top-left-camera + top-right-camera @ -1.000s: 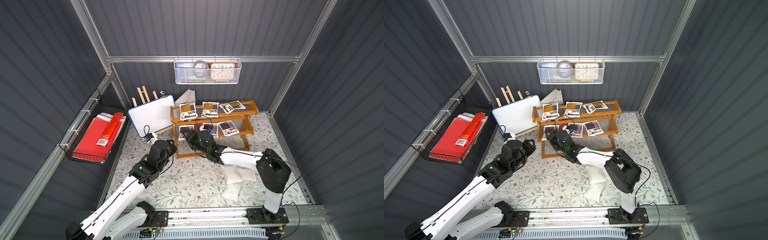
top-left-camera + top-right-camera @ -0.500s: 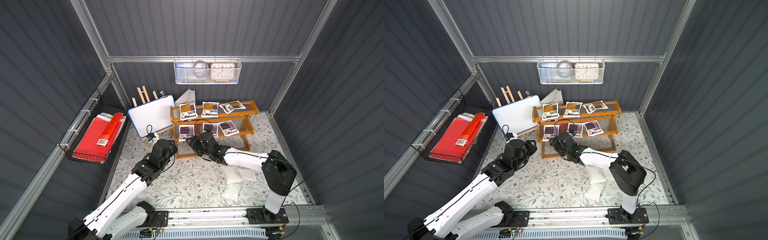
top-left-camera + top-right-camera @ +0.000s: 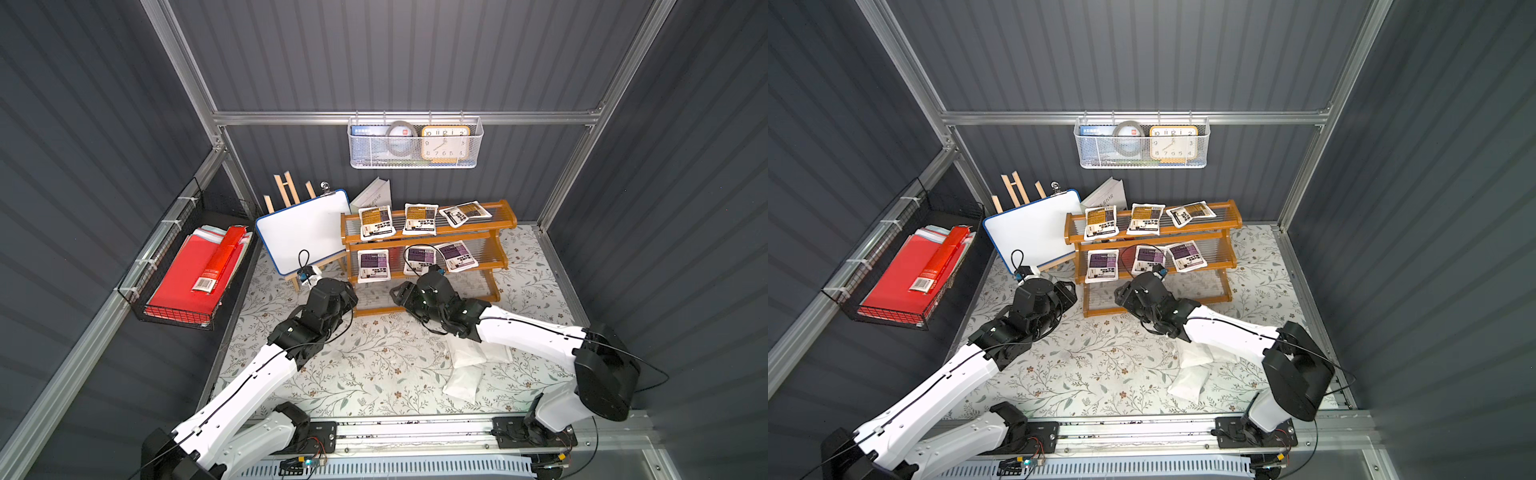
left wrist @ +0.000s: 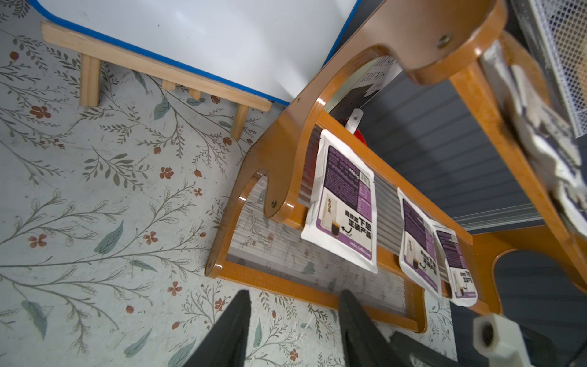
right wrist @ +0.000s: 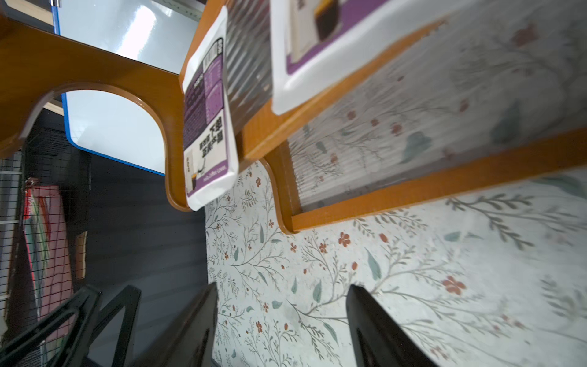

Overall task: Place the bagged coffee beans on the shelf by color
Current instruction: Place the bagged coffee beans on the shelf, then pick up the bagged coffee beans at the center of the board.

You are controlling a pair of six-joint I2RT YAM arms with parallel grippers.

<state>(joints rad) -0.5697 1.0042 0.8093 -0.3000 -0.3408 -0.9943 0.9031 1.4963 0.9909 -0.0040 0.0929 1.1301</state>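
coffee bean bags [image 3: 373, 266] sit colour-sorted by shelf [image 3: 508, 216] tier, purple ones just ahead of right gripper [image 5: 282, 287], released, empty; left gripper [image 4: 294, 294] likewise.

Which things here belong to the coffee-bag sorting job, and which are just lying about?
Job: orange-brown-labelled white pouches; purple-labelled white pouches; plain white pouches on the floral mat; stepped orange-brown wooden rack.
Lying about: blue-edged whiteboard; white wire basket with clock; black wire basket of red folders.
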